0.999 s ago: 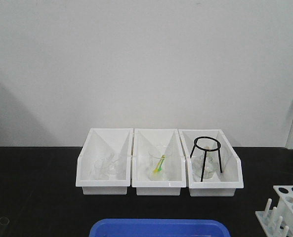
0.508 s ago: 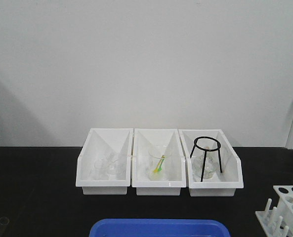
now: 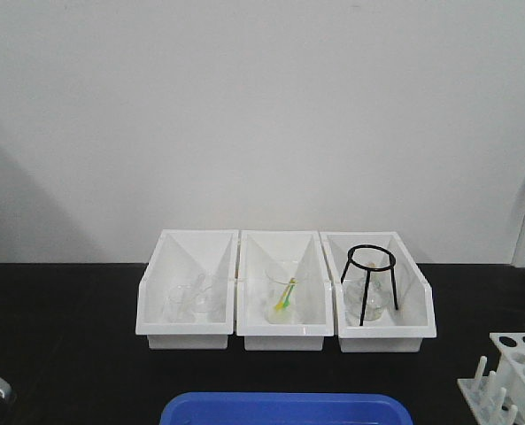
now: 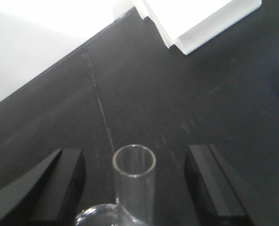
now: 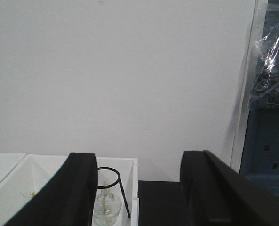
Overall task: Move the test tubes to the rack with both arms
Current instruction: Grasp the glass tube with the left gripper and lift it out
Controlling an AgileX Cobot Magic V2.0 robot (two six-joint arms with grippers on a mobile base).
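**Left arm poised at a test tube [image 4: 134,193].** The left gripper [image 4: 135,151] is shown with its jaws spread wide. The tube stands upright between them, apart from both fingers [image 4: 57,188], so nothing is gripped yet. The tube is located well to the left of the white bins [image 3: 284,332] and nearer the robot. A rounded glass edge [image 4: 96,217] is seen just beside the tube's lower part; what it belongs to cannot be told. The right gripper [image 5: 137,160] is likewise open and empty, held back on the robot's side of the bins. The rack [image 3: 510,376] is set to the right of the bins and nearer the robot, and no tube is seen in it.

Should the jaws be closed off centre, the tube is likely to be tipped over or knocked against the neighbouring glass. Smooth glass may also slip or tilt once clamped, and a tilted tube could then catch on the rim of a rack hole.
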